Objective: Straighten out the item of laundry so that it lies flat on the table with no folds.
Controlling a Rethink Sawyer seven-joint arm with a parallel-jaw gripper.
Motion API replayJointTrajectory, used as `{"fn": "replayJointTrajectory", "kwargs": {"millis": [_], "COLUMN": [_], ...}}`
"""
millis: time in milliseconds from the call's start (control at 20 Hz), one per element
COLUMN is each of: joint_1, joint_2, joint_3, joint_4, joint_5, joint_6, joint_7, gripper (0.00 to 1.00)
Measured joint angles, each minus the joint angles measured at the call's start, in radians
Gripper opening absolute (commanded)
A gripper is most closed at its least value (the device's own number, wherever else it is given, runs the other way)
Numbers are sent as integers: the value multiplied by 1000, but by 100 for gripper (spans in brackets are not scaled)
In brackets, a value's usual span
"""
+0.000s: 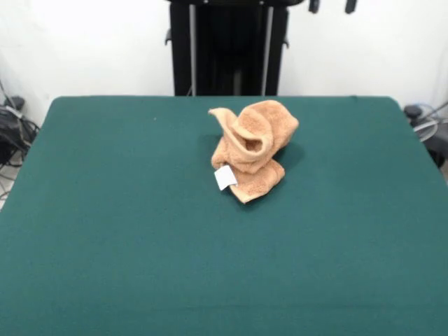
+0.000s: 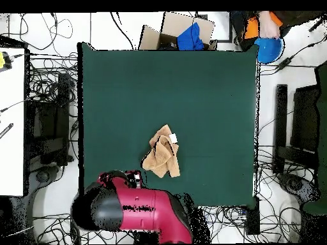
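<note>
Lying crumpled on the table (image 1: 105,231), the towel (image 1: 252,148) shows its white tag (image 1: 225,177); tool (image 1: 332,5) state unclear.

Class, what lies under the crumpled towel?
Only the green table shows around the towel; its white tag sticks out. Anything beneath its folds is hidden.

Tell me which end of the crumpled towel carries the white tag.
The end nearer the front camera: the white tag sits on the towel at its low, flatter part, away from the raised curled end.
</note>
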Motion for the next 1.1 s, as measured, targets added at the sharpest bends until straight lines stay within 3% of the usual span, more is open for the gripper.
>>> {"fn": "replayJointTrajectory", "kwargs": {"millis": [550,1100], "joint_1": [-77,-196], "joint_2": [66,108], "joint_3": [0,4], "joint_4": [-29,-50], "joint_5": [0,-3], "joint_6": [-110,-137], "joint_7": [0,0], "gripper": [100,100]}}
